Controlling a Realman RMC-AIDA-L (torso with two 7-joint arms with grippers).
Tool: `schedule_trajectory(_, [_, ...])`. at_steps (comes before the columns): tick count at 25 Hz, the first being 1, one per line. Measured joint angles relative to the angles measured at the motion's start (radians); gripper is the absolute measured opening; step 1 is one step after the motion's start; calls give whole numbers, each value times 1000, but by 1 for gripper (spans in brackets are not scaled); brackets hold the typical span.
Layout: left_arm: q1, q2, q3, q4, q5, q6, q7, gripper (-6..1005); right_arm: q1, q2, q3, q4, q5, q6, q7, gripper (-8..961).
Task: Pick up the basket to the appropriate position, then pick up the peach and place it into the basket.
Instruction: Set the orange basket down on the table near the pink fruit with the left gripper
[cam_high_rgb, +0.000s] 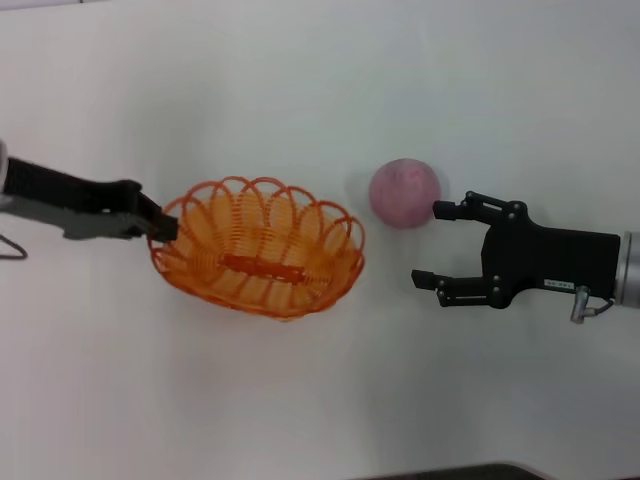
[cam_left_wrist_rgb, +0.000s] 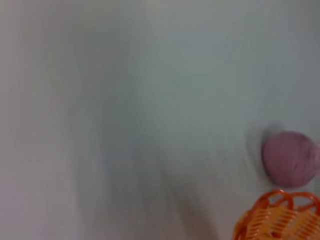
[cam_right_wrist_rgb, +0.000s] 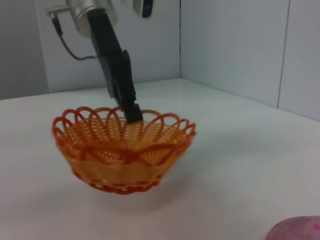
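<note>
Orange wire first: the left gripper (cam_high_rgb: 160, 226) is clamped on the basket's (cam_high_rgb: 258, 247) left rim, and the right wrist view shows its jaws pinching a loop with the basket apparently just off the white bench (cam_high_rgb: 300, 400). Best to set it down level, near the peach, before letting go. Moving right, the peach (cam_high_rgb: 404, 192) sits on the bench, apart from the basket. Further right, the right gripper (cam_high_rgb: 433, 244) hovers with jaws spread wide, upper finger nearly at the fruit. It should centre on the peach and close gently.
</note>
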Motion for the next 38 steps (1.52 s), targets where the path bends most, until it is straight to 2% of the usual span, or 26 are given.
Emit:
schedule_trajectory(3, [63, -48, 6, 68, -45, -27, -8, 48, 0, -1, 4, 0, 0, -1, 0, 938])
schedule_trajectory(6, [116, -62, 55, 87, -105, -74, -24, 47, 2, -1, 5, 0, 0, -1, 0, 938])
schedule_trajectory(10, [188, -60, 150, 92, -204, -153, -62, 46, 3, -1, 7, 0, 0, -1, 0, 937])
schedule_trajectory(19, [307, -62, 305, 177, -337, -280, -141, 47, 2, 1, 10, 0, 0, -1, 0, 937])
schedule_trajectory(27, [381, -62, 457, 259, -382, -335, -211, 48, -1, 2, 12, 0, 10, 5, 0, 936])
schedule_trajectory(34, [494, -62, 623, 403, -425, -411, -293, 47, -6, 1, 12, 0, 29, 6, -6, 935])
schedule_trajectory(38, [539, -62, 670, 429, -454, -431, -323, 47, -9, 1, 12, 0, 37, 7, -7, 935])
